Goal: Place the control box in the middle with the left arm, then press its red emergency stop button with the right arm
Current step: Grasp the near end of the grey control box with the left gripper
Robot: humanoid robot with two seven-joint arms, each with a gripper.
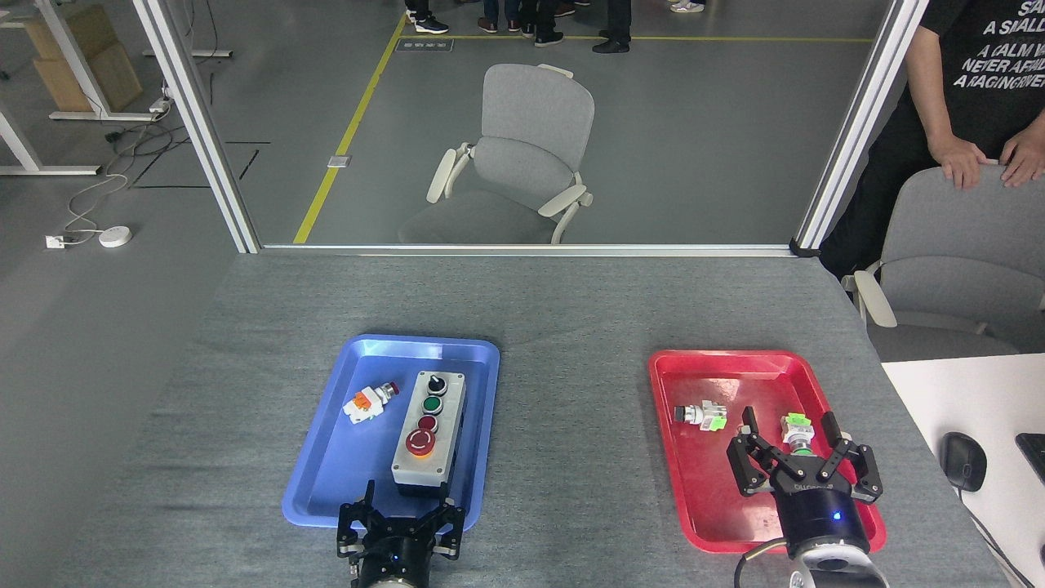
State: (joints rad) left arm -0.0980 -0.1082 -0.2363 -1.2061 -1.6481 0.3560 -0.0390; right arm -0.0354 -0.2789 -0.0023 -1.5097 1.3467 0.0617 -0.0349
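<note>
1. Tabletop (571, 310): grey, speckled. The middle (571, 441), the bare strip right of the blue tray, holds nothing.
2. Blue tray (326, 482): left of table centre. It holds the box and a loose part.
3. Red tray (702, 506): well right of the blue tray. It holds two small green-and-white parts (700, 415).
4. Box (428, 437): in the blue tray's right half, long axis running near to far, lid up. Row from far to near: black knob, green button, small red button, stop button.
5. Right gripper (790, 433): over the red tray's near right part, fingers spread wide, grasping nothing. One green part shows between its fingertips.
6. Left gripper (405, 493): at the blue tray's near edge, just short of the box's near end. Fingers released, apart, not touching the box.
7. Stop button (420, 442): red cap, yellow collar, nearest button on the box.
8. White-and-orange part (367, 401): in the blue tray, left of the box, apart from it.
</note>
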